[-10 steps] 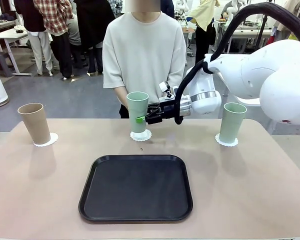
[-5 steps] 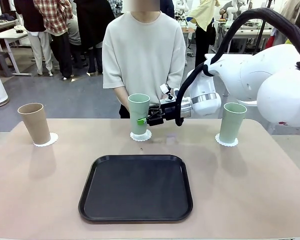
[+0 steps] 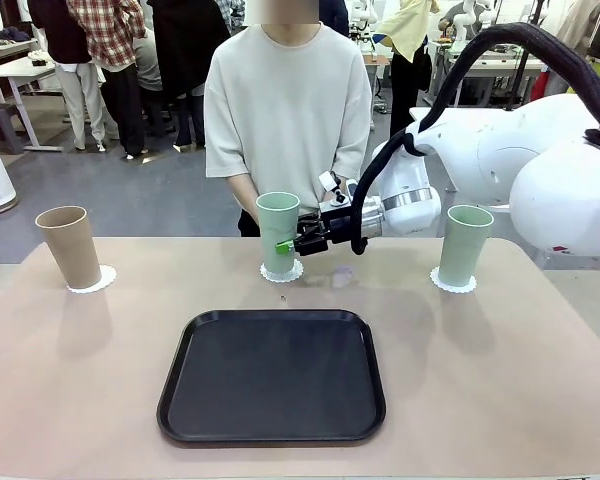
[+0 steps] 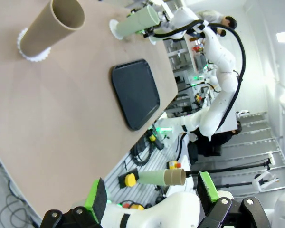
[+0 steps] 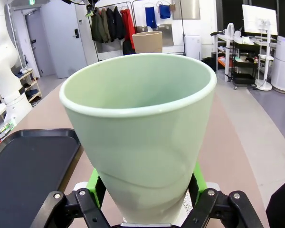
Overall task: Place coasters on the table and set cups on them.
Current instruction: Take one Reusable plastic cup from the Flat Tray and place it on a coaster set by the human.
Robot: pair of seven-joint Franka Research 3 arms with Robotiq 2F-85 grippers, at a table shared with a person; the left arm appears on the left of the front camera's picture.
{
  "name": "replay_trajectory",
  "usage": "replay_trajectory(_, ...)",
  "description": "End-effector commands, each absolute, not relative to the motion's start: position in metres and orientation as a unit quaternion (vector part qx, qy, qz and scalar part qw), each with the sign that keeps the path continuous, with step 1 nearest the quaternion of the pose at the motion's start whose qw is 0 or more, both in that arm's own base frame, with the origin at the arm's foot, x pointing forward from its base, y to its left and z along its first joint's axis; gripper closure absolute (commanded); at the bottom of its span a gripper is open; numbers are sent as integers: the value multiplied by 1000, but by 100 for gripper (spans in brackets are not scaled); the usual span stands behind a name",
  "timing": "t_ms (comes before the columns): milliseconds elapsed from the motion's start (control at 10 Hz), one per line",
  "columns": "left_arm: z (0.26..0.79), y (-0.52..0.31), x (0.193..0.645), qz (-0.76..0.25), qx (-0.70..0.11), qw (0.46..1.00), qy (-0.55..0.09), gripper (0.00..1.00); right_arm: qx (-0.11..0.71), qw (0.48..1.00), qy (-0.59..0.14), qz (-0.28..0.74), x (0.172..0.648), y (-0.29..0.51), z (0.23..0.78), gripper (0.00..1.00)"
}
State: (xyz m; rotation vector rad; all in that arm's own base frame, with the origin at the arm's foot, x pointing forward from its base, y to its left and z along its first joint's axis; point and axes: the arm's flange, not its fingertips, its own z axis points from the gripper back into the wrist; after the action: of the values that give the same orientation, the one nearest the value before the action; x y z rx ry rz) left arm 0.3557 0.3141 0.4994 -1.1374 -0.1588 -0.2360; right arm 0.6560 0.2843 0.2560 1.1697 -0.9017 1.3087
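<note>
Middle mint cup (image 3: 278, 230) drawn slightly nearer its coaster (image 3: 281, 271), right gripper (image 3: 286, 245) jaws clamped on it

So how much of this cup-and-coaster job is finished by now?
Nearly all of it. The brown cup stands on its coaster on the left, and the right green cup on its coaster. The right claw grips the middle green cup, which is at its coaster. What looks left is letting go and pulling away.
</note>
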Motion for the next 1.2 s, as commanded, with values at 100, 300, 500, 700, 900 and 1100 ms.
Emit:
replay_trajectory(100, 501, 315, 353, -112, -539, 832, -76, 0, 499, 555, -363, 559, 667, 287, 258, 16)
replay_trajectory(300, 501, 315, 353, -112, -539, 832, -76, 0, 499, 557, -359, 558, 668, 287, 257, 16)
replay_trajectory(500, 501, 315, 353, -112, -539, 832, -76, 0, 498, 561, -353, 558, 669, 287, 253, 16)
replay_trajectory(700, 501, 315, 353, -112, -539, 832, -76, 0, 496, 563, -349, 561, 669, 287, 253, 16)
replay_trajectory(900, 501, 315, 353, -112, -539, 832, -76, 0, 497, 564, -345, 561, 670, 288, 250, 16)
replay_trajectory(1100, 501, 315, 353, -112, -539, 832, -76, 0, 497, 563, -344, 564, 670, 288, 248, 16)
